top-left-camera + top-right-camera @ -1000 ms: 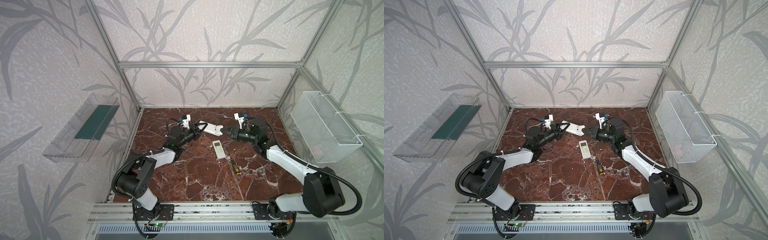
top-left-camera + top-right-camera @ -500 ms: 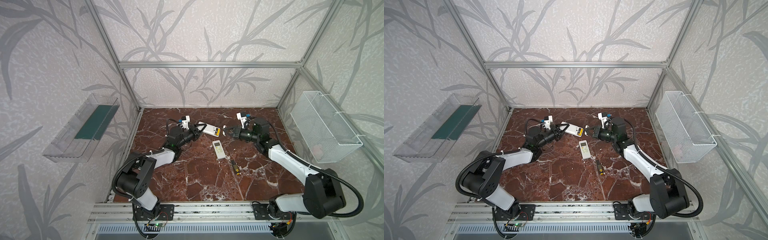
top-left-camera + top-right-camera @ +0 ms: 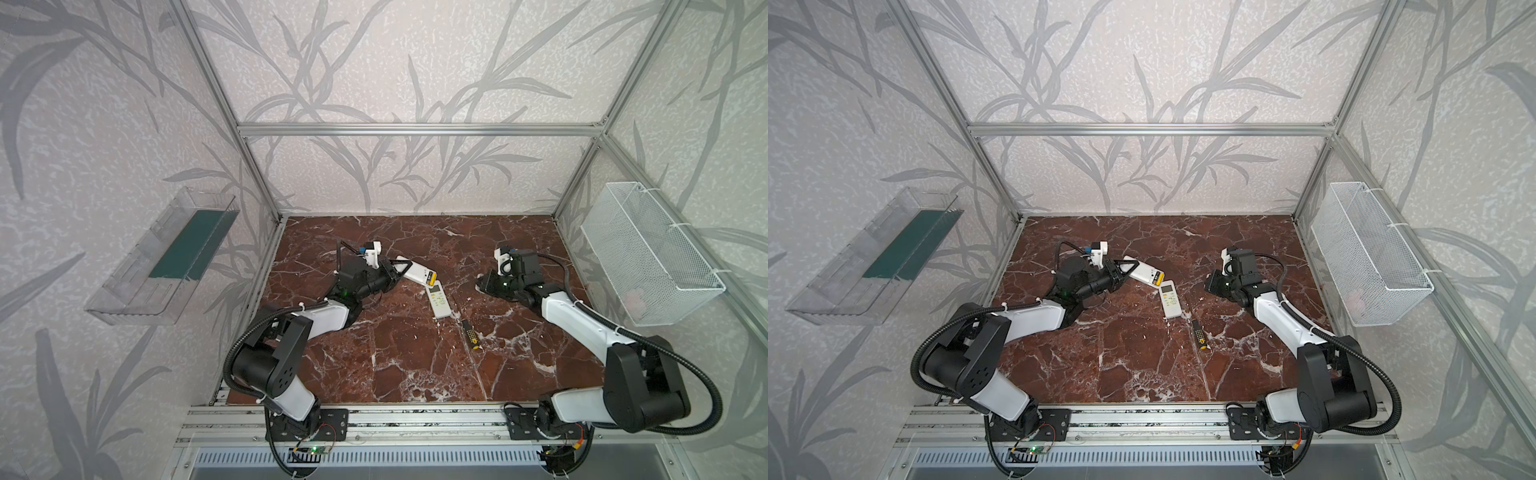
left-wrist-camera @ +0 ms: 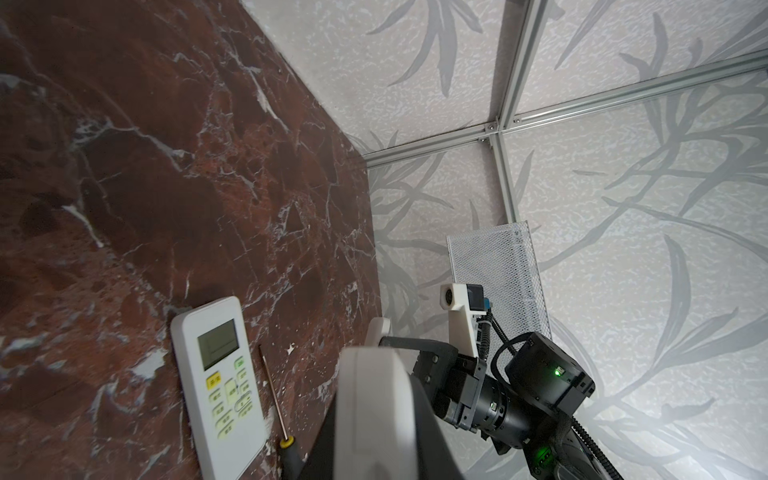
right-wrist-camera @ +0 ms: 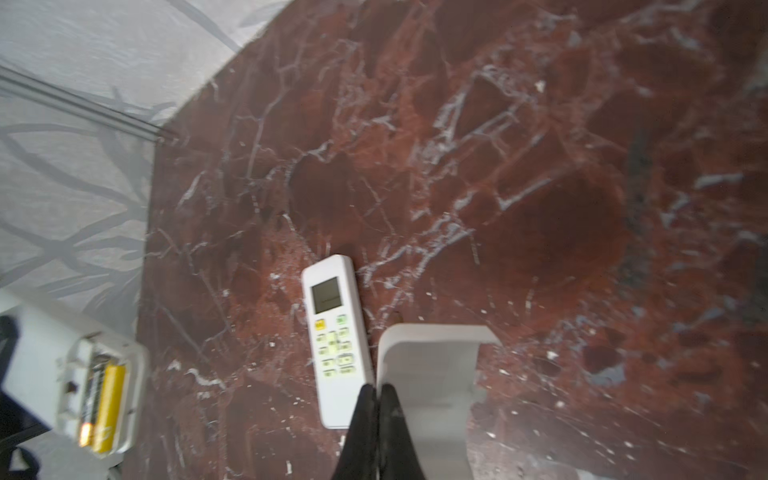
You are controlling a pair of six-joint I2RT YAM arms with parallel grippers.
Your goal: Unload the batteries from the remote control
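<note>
In the right wrist view the held remote (image 5: 41,353) was cut off by the frame edge and blurred, so only 1 yellow battery (image 5: 109,403) read clearly in its open bay, the dark cell (image 5: 92,386) beside it too smeared to identify. The right gripper (image 5: 376,390) ran off the edge, hiding how it pinched the white cover (image 5: 432,374). In the left wrist view the remote concealed part of the left gripper (image 3: 401,269), and the frame edge cut off the screwdriver (image 4: 286,443) handle.

Worktop (image 3: 395,365) holdings:
- Second remote (image 3: 439,299): flat, centre.
- Screwdriver (image 3: 469,332): just right of it, running toward the front.
- Remote control (image 3: 415,272): in left claw (image 3: 397,270), behind-left of the second remote (ends nearly meet).
- Batteries (image 5: 104,403): inside its open bay.
- Cover (image 5: 432,374): in right claw (image 5: 377,390), well right.
- Basket (image 3: 648,257): on the right wall.
</note>
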